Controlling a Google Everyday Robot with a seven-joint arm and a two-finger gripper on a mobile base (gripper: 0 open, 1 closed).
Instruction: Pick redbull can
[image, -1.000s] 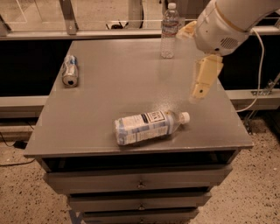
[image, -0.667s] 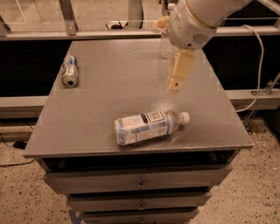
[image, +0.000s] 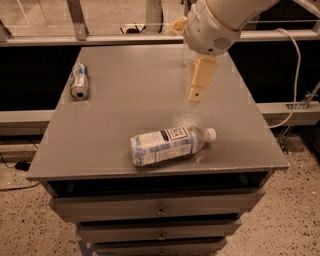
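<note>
Gripper (image: 196, 94) hanging over right-centre of table (image: 125, 107), pointing down, touching nothing; open or closed: cannot tell. Can (image: 79, 81) lying on its side at far left edge of table, well apart from gripper. Slim, silver and blue, shiny round end facing near. Print on can unreadable. Plastic bottle (image: 167, 145) on its side towards near edge, white cap to the right, white label with dark patch, lettering unreadable. Bottle off the line between gripper and can. Drawers (image: 160, 206) under tabletop.
</note>
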